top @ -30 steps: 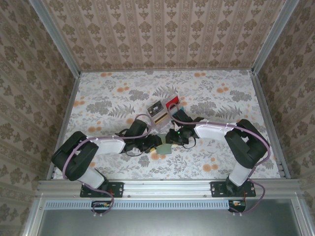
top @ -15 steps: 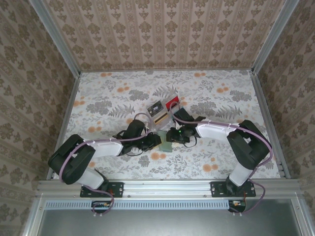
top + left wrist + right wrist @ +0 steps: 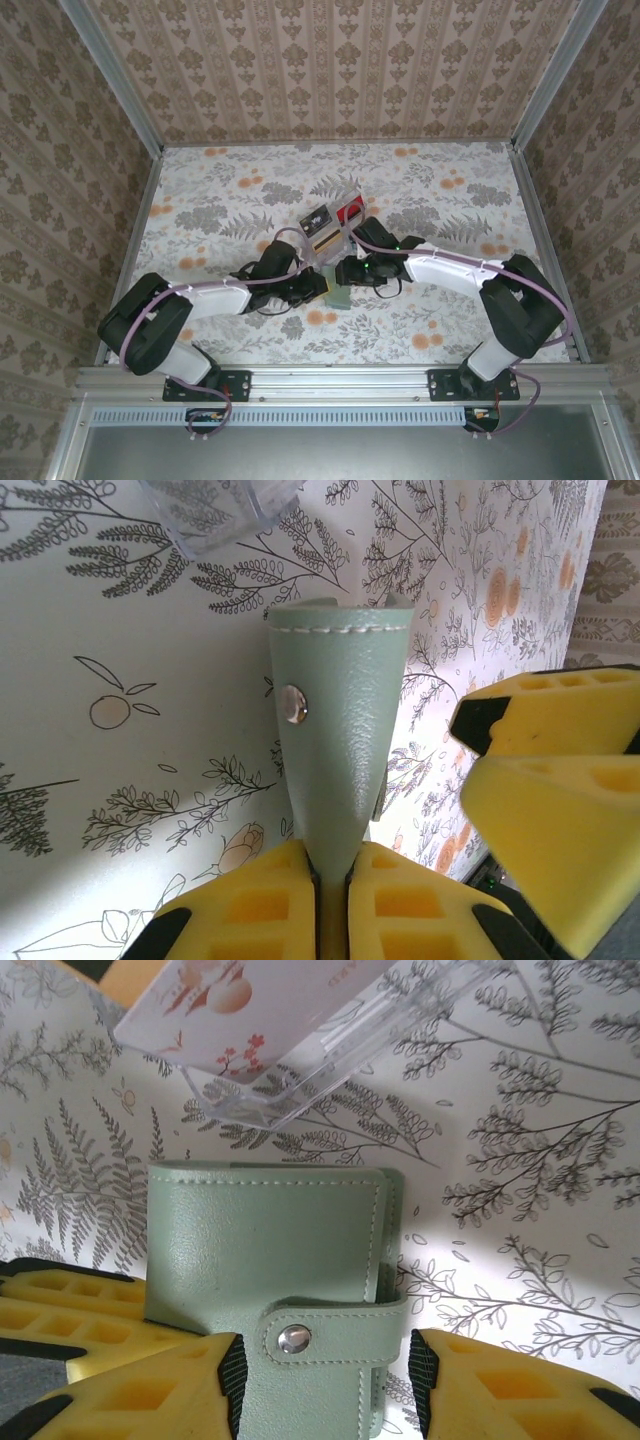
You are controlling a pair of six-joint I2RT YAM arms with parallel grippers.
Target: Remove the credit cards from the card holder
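The pale green card holder (image 3: pixel 262 1243) is held up off the table, folded shut with its snap strap fastened. My left gripper (image 3: pixel 333 880) is shut on its lower edge, so the card holder (image 3: pixel 338 730) rises from between the yellow pads. My right gripper (image 3: pixel 323 1385) is open and straddles the strap, one finger on each side. In the top view both grippers, left (image 3: pixel 320 287) and right (image 3: pixel 346 274), meet at the card holder (image 3: pixel 339 297). A black card (image 3: pixel 316 220) and a red card (image 3: pixel 348 208) lie in a clear tray just behind.
The clear plastic tray (image 3: pixel 300 1075) sits directly behind the holder, a pale printed card (image 3: pixel 250 1005) resting in it. Its corner (image 3: pixel 215 510) also shows in the left wrist view. Patterned walls enclose the floral table (image 3: pixel 450 200) on three sides.
The right arm has swung its elbow outward to the right and its gripper has opened wider. The left gripper shifted slightly up, still on the holder.
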